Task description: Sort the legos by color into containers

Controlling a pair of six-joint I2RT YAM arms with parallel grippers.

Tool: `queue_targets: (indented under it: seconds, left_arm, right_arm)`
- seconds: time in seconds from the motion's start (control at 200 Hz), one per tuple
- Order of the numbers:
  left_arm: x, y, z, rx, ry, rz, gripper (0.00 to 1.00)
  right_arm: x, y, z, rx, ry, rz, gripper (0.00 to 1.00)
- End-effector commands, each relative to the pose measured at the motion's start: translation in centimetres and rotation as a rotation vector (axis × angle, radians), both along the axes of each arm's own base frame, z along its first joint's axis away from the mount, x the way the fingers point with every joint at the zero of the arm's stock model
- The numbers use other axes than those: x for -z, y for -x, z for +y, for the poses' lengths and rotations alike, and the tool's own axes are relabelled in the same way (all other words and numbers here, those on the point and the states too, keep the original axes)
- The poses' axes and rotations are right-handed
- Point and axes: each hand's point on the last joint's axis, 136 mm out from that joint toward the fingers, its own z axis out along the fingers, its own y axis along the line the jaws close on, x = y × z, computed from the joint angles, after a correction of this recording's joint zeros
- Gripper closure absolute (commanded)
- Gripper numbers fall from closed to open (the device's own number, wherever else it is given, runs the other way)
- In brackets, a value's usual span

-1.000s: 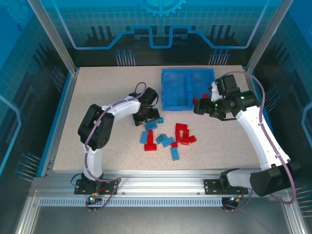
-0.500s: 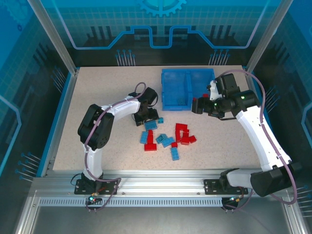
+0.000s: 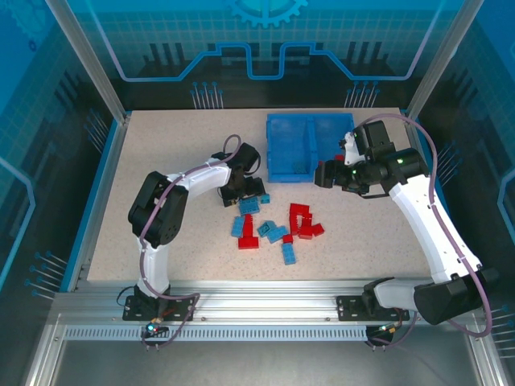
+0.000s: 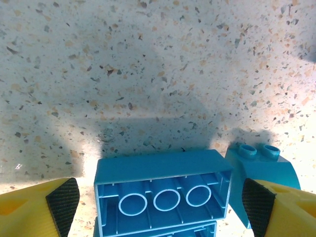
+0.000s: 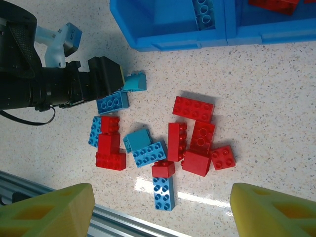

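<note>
The loose legos (image 3: 278,229) lie in a mixed red and light blue heap in the middle of the table (image 3: 378,241), nearest my bases. At its far left edge sits my left gripper (image 4: 160,202), low over the surface. Its fingers are spread and grasp nothing. They straddle one light blue brick (image 4: 163,190) lying hollow side up, with a gap on each side, so I judge I am lining up to pick a blue piece. A second blue brick (image 4: 261,165) sits just beside my right-hand finger (image 4: 259,207) and could get caught when I close.

Further out, my right gripper (image 3: 322,173) hangs released and empty near the front of the bin (image 3: 310,119), looking down on the heap.

Beyond, the left compartment (image 5: 163,19) already holds a blue brick and the right compartment (image 5: 266,17) holds red ones. Most pieces are not yet sorted.
</note>
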Motion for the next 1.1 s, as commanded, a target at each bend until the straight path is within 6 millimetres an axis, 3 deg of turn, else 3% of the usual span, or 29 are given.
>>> queue_targets:
  seconds: [0.0, 0.5, 0.71, 0.845, 0.95, 1.096]
  left_arm:
    - [0.8, 0.9, 0.2, 0.024, -0.008, 0.041, 0.1]
    - [3.2, 3.7, 3.9, 0.096, -0.217, 0.184, 0.23]
    - [2.7, 3.7, 3.4, 0.084, -0.185, 0.171, 0.42]
    - [-0.4, 2.6, 2.2, 0.069, -0.112, 0.102, 0.5]
    - [-4.9, 1.0, 0.3, 0.067, -0.021, 0.0, 0.53]
    - [-11.7, -1.2, -4.0, 0.134, 0.082, -0.169, 0.53]
  right_arm:
    - [-0.4, 0.7, 0.4, -0.005, -0.015, 0.007, 0.25]
    - [-0.2, 0.8, 0.9, -0.021, -0.017, 0.019, 0.25]
    - [-0.2, 1.2, 1.4, -0.056, -0.025, 0.017, 0.25]
    - [-1.1, 2.8, 5.0, -0.251, -0.167, -0.011, 0.26]
    - [-1.6, 4.3, 7.3, -0.367, -0.238, -0.022, 0.26]
    - [-1.3, 3.8, 7.0, -0.312, -0.195, -0.033, 0.25]
